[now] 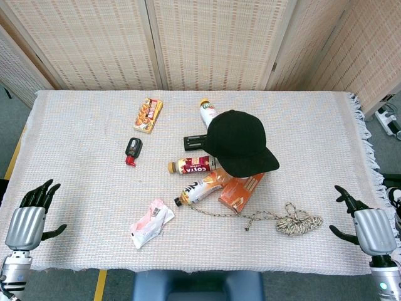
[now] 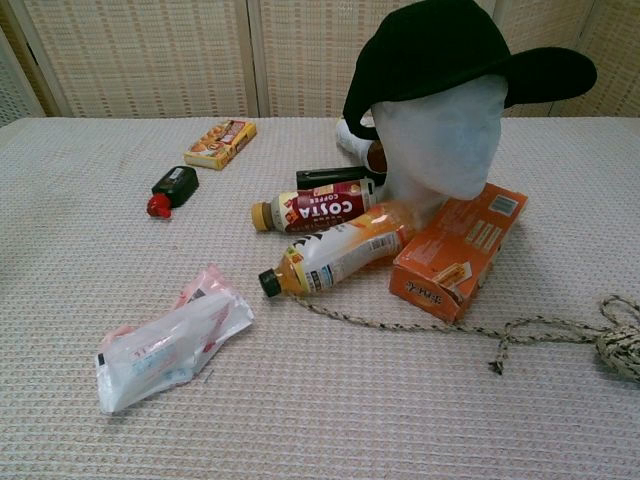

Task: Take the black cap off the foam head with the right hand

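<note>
The black cap (image 1: 240, 142) (image 2: 450, 55) sits on the white foam head (image 2: 440, 135) near the table's middle, brim pointing to the front right. From above the cap hides the head. My right hand (image 1: 366, 226) hovers open at the table's front right corner, far from the cap, fingers spread and holding nothing. My left hand (image 1: 30, 216) is open at the front left corner, also holding nothing. Neither hand shows in the chest view.
Around the head lie a Costa bottle (image 1: 193, 165), an orange drink bottle (image 1: 203, 186), an orange box (image 1: 241, 191), a black stapler (image 1: 195, 142) and a white bottle (image 1: 207, 113). A rope (image 1: 294, 221), a white packet (image 1: 150, 222), an ink bottle (image 1: 133, 150) and a snack box (image 1: 148, 115) lie elsewhere.
</note>
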`<state>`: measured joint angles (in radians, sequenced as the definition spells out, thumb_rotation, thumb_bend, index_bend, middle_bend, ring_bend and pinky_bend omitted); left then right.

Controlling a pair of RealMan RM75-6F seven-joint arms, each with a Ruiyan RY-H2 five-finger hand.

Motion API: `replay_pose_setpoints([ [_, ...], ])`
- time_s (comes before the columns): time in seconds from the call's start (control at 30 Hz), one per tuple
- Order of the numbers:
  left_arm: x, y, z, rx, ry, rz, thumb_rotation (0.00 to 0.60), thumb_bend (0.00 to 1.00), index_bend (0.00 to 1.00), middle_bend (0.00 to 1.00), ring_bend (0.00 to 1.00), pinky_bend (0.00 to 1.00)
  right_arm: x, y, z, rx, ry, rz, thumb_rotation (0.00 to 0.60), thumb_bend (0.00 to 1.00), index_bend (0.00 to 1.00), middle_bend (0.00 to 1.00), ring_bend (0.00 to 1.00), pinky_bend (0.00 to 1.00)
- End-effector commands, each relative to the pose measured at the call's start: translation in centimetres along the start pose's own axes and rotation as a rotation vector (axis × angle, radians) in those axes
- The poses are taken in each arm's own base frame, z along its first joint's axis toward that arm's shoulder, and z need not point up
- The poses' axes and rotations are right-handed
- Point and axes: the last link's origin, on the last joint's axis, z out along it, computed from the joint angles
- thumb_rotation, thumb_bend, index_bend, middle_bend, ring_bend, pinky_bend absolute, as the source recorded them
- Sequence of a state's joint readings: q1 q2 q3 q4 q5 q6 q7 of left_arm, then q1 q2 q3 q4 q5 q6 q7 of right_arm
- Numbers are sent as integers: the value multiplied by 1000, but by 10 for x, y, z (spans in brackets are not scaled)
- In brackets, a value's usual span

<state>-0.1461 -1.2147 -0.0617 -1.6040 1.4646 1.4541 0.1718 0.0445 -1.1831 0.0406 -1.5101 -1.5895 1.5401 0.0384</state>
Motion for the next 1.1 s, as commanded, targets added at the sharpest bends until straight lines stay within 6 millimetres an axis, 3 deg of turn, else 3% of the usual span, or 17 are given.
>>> replay_pose_setpoints([
  [0.03,-2,1,1,-2,-7,2,600,60,145,96,141,177,0,-1,0,0,-2,-1,600,6,125,363,484,845],
  [0.23,-3,1,0,-4,-8,0,600,60,145,96,142,177,-4,-5,0,22,-30,1,600,6,125,364,509,845],
  [0.43,-1,-1,-2,-1,1,-9,600,61,146,96,142,177,-5,-12,2,54,-39,23,600,7,125,363,612,846],
  [0.6,1,-2,-3,-3,3,-9,600,61,148,95,141,177,-3,-21,12,106,-8,23,600,7,148,364,741,944],
  [0.87,6,-1,-5,-10,12,-12,600,60,151,96,142,177,16,-46,59,216,61,51,600,7,170,364,837,1000],
  [1.1,10,-2,-7,-7,19,-11,600,61,152,96,142,177,34,-74,101,288,100,78,600,30,173,362,849,1000],
])
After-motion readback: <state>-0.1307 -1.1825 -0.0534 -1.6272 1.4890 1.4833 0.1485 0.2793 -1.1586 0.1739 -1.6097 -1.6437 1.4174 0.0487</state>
